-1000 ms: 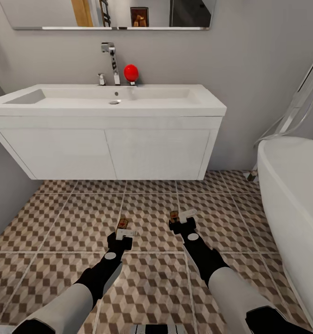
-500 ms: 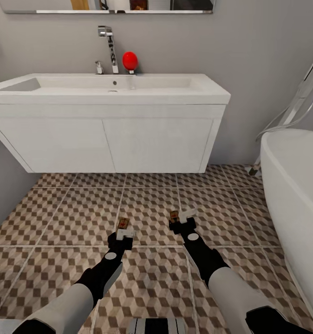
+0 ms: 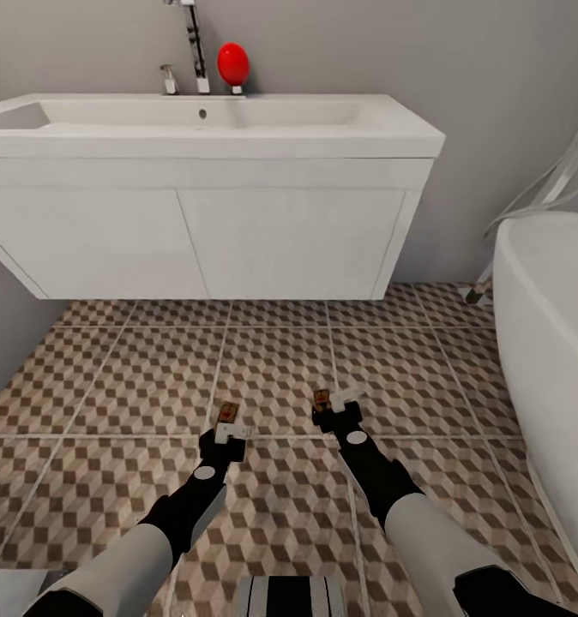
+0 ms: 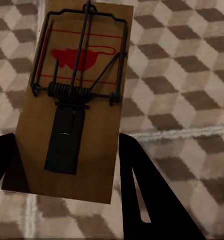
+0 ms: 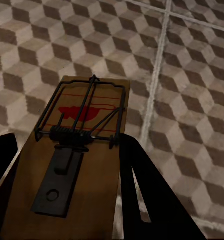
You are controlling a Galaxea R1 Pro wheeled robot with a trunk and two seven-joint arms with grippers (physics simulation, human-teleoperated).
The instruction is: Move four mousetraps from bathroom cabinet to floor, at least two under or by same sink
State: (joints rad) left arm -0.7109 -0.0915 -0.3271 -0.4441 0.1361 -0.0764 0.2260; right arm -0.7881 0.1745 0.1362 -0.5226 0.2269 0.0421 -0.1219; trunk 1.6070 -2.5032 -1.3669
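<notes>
Spreading across the room, the bathroom floor (image 3: 135, 377) of cube-patterned tiles is running under the white wall-hung sink (image 3: 203, 197), with a bathtub (image 3: 550, 360) curving in beside it and a red ball (image 3: 232, 63) sitting by the tap (image 3: 191, 43), whose top is being cut off. Both arms are reaching forward and low. The left gripper (image 3: 226, 431) is clamping one mousetrap (image 4: 74, 95) above the tiles; the right gripper (image 3: 339, 410) is clamping a second mousetrap (image 5: 72, 160).
</notes>
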